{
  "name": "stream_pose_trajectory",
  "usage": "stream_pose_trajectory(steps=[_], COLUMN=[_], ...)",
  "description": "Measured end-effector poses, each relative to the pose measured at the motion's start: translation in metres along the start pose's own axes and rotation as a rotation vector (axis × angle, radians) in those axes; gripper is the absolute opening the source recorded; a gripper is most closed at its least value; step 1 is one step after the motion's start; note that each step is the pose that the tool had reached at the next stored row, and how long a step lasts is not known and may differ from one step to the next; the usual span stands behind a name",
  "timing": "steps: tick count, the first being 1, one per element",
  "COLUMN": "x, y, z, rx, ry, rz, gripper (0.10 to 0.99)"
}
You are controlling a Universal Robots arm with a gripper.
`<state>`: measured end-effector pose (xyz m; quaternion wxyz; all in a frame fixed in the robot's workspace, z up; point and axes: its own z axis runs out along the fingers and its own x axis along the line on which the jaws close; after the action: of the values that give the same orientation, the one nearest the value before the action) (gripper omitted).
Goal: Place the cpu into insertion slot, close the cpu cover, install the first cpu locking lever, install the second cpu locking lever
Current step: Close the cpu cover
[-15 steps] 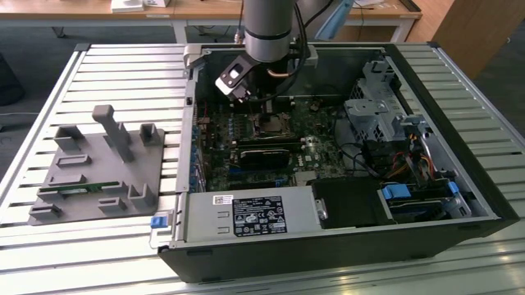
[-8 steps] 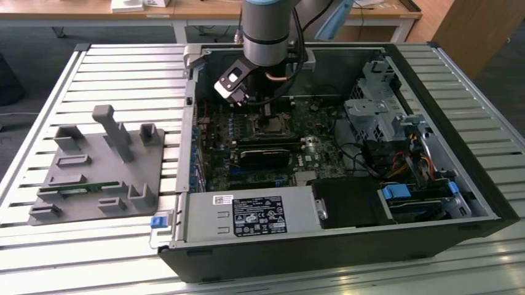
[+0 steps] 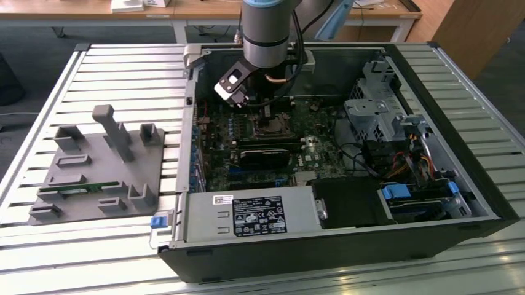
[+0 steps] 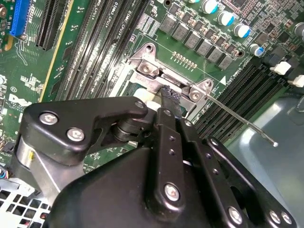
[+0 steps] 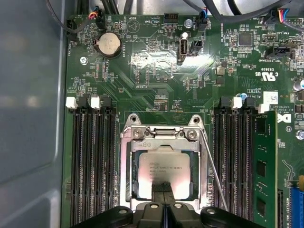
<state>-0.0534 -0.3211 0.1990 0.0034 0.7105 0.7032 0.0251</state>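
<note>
The bench (image 3: pixel 123 67) is a pale metal top of long parallel slats, running crosswise in the exterior view. An open black computer case (image 3: pixel 328 252) lies flat on its side on the slats, filling the middle and stretching out towards 3 o'clock. Beside it at 9 o'clock, close but not touching, sits a grey fixture plate (image 3: pixel 82 178) with upright holders.

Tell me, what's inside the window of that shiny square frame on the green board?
Inside the window of the cpu cover sits the cpu, its dull silvery top showing. The black tip of the gripper covers one edge of it, and whatever lies beneath the cpu is hidden.
</note>
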Motion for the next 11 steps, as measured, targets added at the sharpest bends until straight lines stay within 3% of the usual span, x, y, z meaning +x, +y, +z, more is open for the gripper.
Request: stream_pose_trajectory(steps=[11], x=[0.0003], y=[0.0011], z=[-0.0069], rx=[0.000], ry=[0.0005], rz=[0.000], gripper=[0.106])
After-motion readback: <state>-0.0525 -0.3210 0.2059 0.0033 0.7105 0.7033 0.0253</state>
